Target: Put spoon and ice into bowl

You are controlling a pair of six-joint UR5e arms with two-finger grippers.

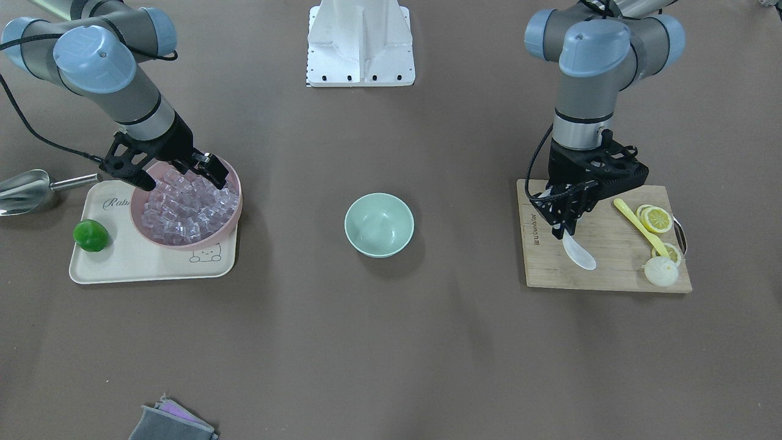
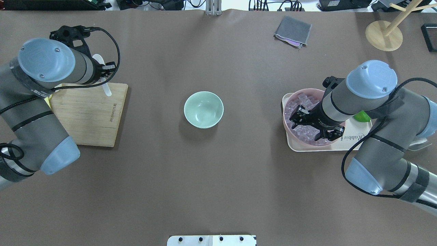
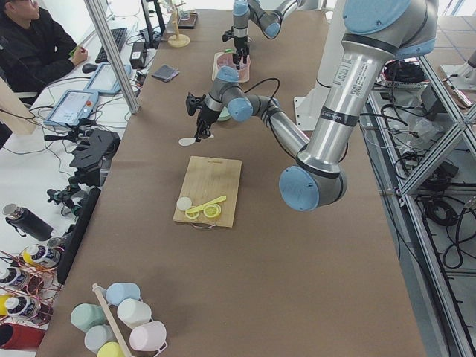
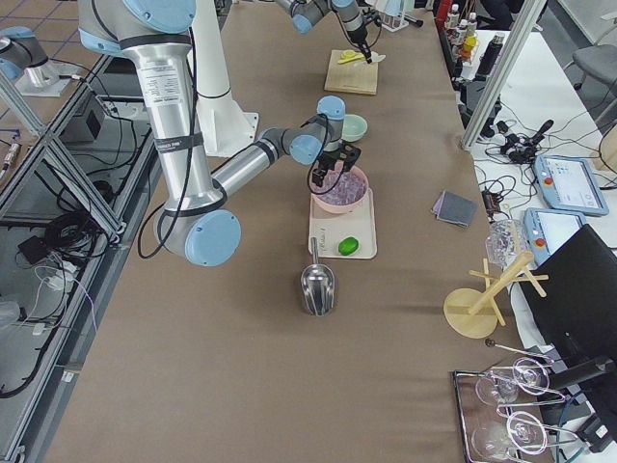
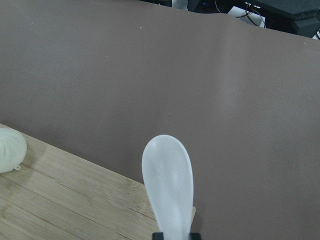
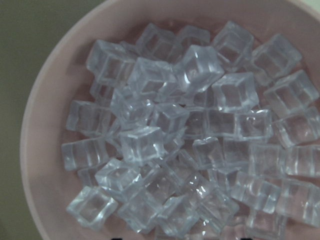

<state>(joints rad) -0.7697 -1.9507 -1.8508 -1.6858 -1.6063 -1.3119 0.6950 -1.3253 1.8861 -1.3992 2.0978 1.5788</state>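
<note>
- While the left gripper [image 1: 563,227] hangs over the cutting board [image 1: 611,269] at centre right of the front-facing view, its jaws are clenched on the handle of the spoon [image 1: 579,252]. The scoop points away from the wrist and crosses the board's edge (seen in the left wrist view).
- Right gripper [image 1: 180,180], at centre left of the same view: jaws released and spread wide, one fingertip toward each side of the pink bowl [image 1: 183,244], just above the heap and grasping nothing.
- Ice [image 6: 200,70]: many clear cubes piled in the pink bowl, filling the right wrist view.
- Bowl [image 1: 379,224]: mint green, upright at mid-frame on the brown table, well apart from both grippers.
- Tray [image 1: 122,263]: cream, carrying the pink bowl and a green fruit [image 1: 91,235] at its left end.
- Steel scoop [image 1: 24,190]: lying at the far left edge, beside the tray.
- On the board's right part: yellow utensil [image 1: 635,223], lemon slices [image 1: 657,219] and a pale round item [image 1: 661,271].
</note>
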